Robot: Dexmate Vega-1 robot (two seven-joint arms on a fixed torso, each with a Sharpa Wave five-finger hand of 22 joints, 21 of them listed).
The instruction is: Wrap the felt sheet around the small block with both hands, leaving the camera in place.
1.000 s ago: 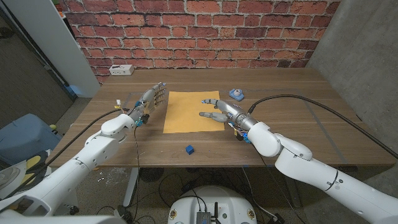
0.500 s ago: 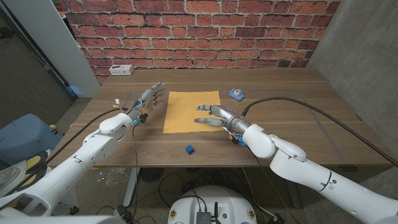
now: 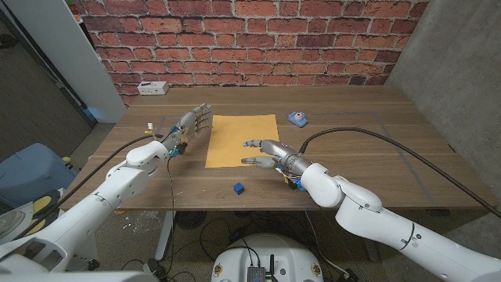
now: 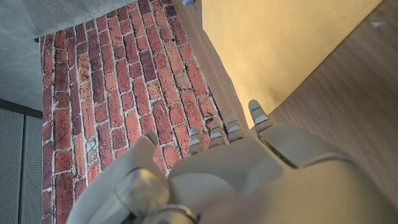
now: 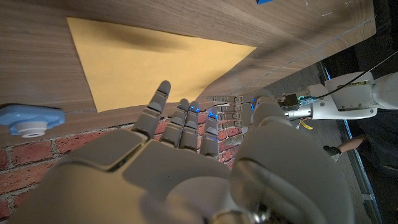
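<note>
The felt sheet lies flat in the middle of the tabletop, and the small block, a blue piece, stands apart from it near the front edge, so the two things are not yet together. The camera, a small blue and white object, sits near the far right corner of the sheet, not touching it. The right hand hovers over the right front part of the sheet with fingers spread and nothing in them; the left hand stands just beside the left edge of the sheet, fingers apart and extended, also holding nothing. The felt looks thin, soft and light, so it will probably bend easily but may slide on the smooth wood; a hold at an edge or corner seems best. The block looks light and stiff, and a pinch on its sides should lift it. The right wrist view shows the camera close to the sheet, and also the left hand at the far side. The left wrist view shows the left fingertips very near the sheet's border.
</note>
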